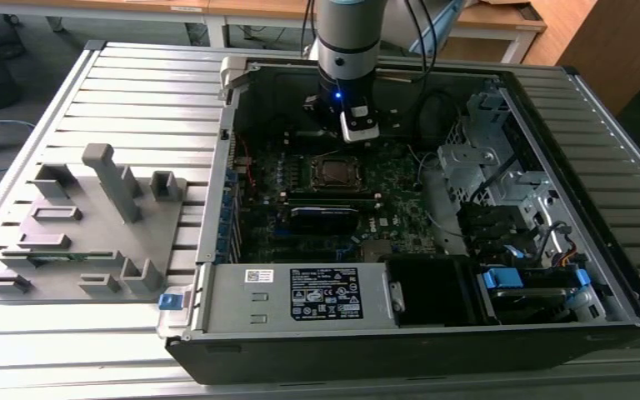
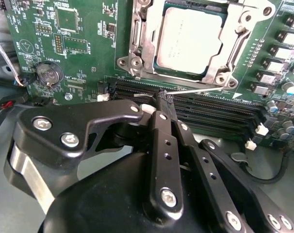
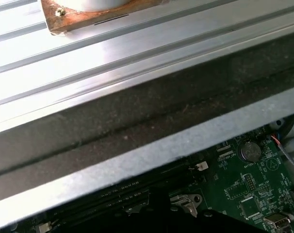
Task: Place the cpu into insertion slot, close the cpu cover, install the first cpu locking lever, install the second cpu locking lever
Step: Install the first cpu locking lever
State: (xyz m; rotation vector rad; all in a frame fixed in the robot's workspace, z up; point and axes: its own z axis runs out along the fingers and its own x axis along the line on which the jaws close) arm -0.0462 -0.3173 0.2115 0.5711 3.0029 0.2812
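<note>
The cpu [image 2: 188, 41] lies flat in the insertion slot [image 1: 332, 171], its dull silver top showing. The cpu cover [image 2: 233, 53], a silver frame, lies closed down around it. A thin silver locking lever [image 2: 198, 89] runs along the socket's edge beside the memory slots. My gripper [image 2: 165, 97] is shut, and its black fingertips meet right at that lever, touching it near one end. In the exterior view my gripper [image 1: 353, 137] hangs inside the open computer case, just behind the socket.
Black memory slots [image 2: 210, 109] lie under the fingertips, and a coin battery [image 2: 49, 74] sits on the green board. A grey fixture [image 1: 87, 225] stands on the slatted table at the exterior view's left. The power supply [image 1: 309, 296] and drive cage [image 1: 498, 183] crowd the case.
</note>
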